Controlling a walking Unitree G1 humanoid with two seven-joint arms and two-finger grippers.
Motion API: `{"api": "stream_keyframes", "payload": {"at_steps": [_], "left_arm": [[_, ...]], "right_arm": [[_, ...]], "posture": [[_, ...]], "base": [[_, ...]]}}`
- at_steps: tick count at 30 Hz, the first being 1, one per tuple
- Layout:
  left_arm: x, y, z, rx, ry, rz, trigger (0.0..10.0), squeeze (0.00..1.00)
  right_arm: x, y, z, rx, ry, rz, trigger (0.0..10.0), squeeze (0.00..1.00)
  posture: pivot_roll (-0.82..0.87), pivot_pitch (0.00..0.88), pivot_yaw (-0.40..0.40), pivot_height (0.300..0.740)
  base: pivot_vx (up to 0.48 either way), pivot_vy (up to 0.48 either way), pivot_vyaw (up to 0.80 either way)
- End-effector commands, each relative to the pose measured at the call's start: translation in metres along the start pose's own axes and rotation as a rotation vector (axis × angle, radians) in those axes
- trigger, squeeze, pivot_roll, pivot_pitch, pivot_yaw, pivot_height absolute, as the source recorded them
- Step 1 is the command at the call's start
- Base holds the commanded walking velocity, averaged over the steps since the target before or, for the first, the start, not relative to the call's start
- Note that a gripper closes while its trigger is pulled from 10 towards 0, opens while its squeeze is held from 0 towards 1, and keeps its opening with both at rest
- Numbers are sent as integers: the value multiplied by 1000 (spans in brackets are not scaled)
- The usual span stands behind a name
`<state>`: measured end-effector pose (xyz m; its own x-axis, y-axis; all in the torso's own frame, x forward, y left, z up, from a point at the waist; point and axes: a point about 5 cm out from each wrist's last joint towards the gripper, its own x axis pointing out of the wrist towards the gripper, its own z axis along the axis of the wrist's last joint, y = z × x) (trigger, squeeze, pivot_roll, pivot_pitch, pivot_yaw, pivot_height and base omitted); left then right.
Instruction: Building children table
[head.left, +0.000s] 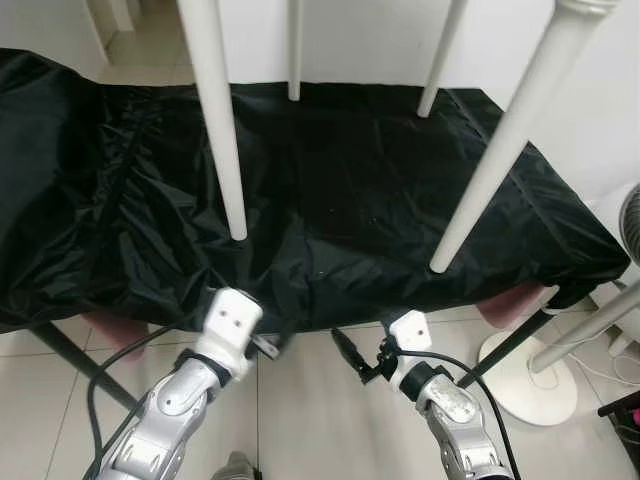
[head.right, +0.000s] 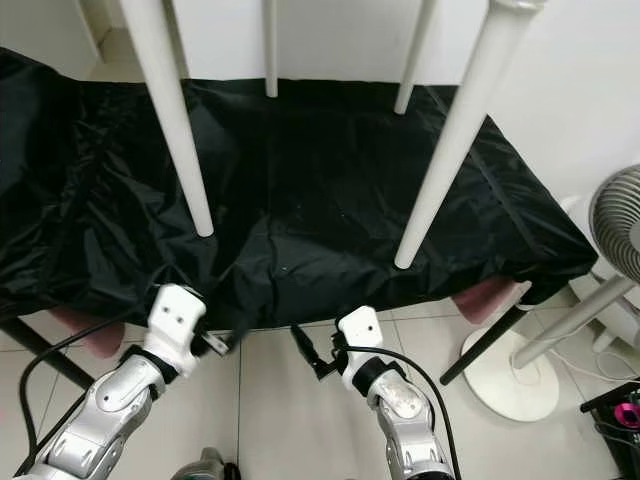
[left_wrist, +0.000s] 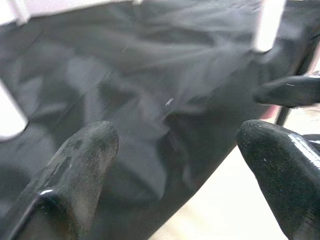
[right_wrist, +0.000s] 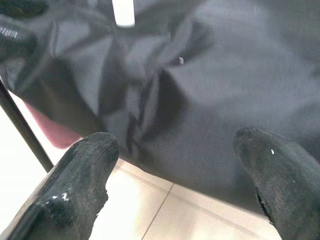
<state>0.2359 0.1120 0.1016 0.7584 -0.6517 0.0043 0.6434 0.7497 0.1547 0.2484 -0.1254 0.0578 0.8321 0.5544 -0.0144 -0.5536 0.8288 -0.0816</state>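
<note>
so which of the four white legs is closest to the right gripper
The near-right white leg, slanting down onto the black cloth just above the right gripper. The other three stand farther left or back by the wall.

Four white round table legs (head.left: 222, 120) stand upright on the surface covered by a crumpled black cloth (head.left: 350, 190), with the left gripper (head.left: 270, 347) and right gripper (head.left: 350, 352) held low near its front edge above the tiled floor (head.left: 310, 420).
</note>
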Motion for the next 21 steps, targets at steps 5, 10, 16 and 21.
{"api": "stream_keyframes", "payload": {"at_steps": [5, 10, 16, 21], "left_arm": [[0, -1, 2, 22, -10, -22, 10000, 0], [-9, -3, -25, 16, 75, -38, 10000, 0], [-25, -5, -66, -70, 209, -38, 10000, 0], [-35, -3, -91, -148, 303, 20, 10000, 0]], "right_arm": [[-2, -3, 1, -14, -9, -2, 10000, 0], [-7, -5, -15, -16, 49, 5, 10000, 0], [-23, -12, -50, 14, 189, -43, 10000, 0], [-32, -17, -69, 17, 300, -113, 10000, 0]], "posture": [[17, 0, 0, 740], [16, 0, 0, 740], [19, 0, 0, 740], [14, 32, -36, 740]], "base": [[0, 0, 0], [0, 0, 0], [0, 0, 0], [0, 0, 0]]}}
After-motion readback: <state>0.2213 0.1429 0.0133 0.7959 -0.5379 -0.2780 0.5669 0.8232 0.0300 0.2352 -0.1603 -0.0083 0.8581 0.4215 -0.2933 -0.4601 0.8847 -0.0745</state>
